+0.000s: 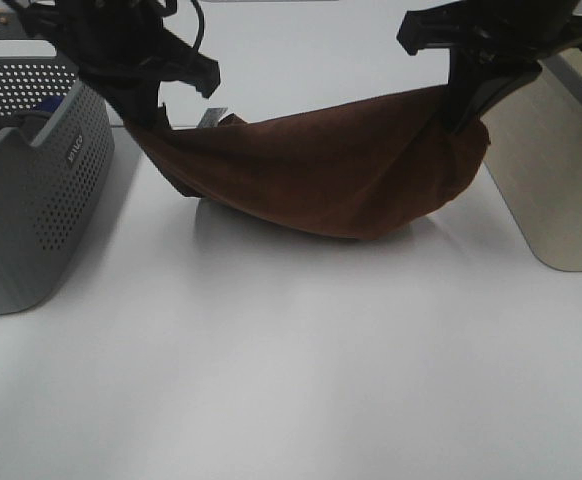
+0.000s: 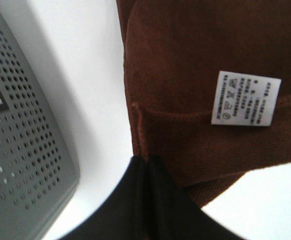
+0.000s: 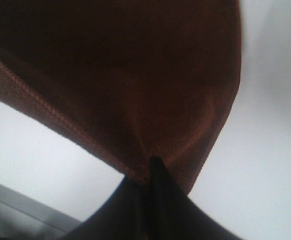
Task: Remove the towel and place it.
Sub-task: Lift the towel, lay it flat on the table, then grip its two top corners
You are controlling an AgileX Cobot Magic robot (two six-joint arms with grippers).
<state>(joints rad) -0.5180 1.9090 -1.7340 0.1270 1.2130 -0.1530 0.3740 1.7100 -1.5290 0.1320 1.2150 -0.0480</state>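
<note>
- Hanging between the two arms, the towel (image 1: pixel 341 175) sags like a hammock above the white table (image 1: pixel 291 400), one end pinched by each gripper.
- The left gripper (image 1: pixel 156 118) is clamped tight on the towel's left end, just beside the grey basket (image 1: pixel 31 200); the towel is outside the basket and does not touch it.
- In the left wrist view the black jaws of the left gripper (image 2: pixel 146 161) meet on the stitched hem of the towel (image 2: pixel 195 45), with no gap between them.
- A small white tag (image 2: pixel 245 98) with printed care marks lies flat on the brown cloth near that gripped corner; from the high camera the tag (image 1: pixel 214 117) shows as a pale fleck next to the left gripper.
- The right gripper (image 1: pixel 461 112) is likewise closed on the towel's right end, close to a beige bin (image 1: pixel 561 180) at the table's right side.
- In the right wrist view the right gripper (image 3: pixel 153 162) bites a bunched fold of the towel (image 3: pixel 125 75), and a hem runs slantwise across the cloth.
- The towel's lowest part hangs right of the middle, very near the table; whether it touches cannot be told.
- Something blue (image 1: pixel 46 105) shows inside the basket.
- The perforated basket wall (image 2: pixel 20 150) stands apart from the towel in the left wrist view.
</note>
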